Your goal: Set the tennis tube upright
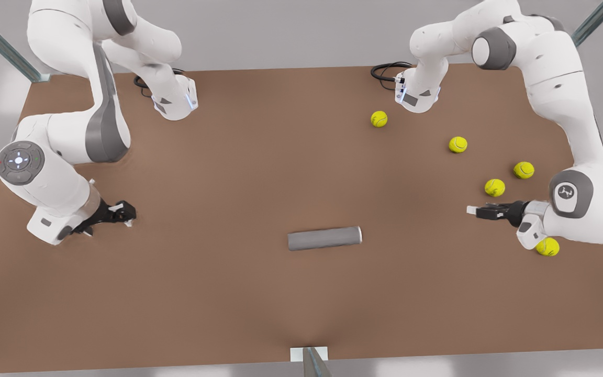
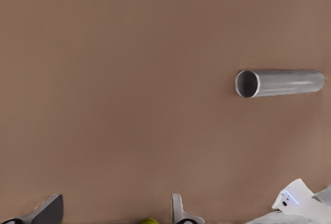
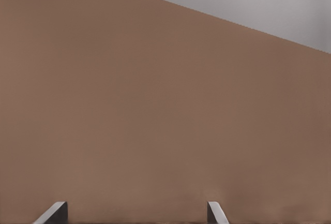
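My table (image 1: 259, 173) is flat brown. On it the tennis tube (image 1: 324, 238) is plain grey with a dark inside, and the 5 tennis balls (image 1: 379, 119) are yellow-green. My arms are white with grey joints.

A broad brown tabletop (image 1: 238, 293) spreads across the scene — matte, evenly lit, with soft shadows. Pale grey floor (image 1: 291, 31) surrounds it. Grey-green metal frame struts (image 1: 3, 47) angle in at the corners — another at the near edge.

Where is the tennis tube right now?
The tennis tube lies on its side on the brown table, centre-right in the front view, between the two grippers and touching neither.
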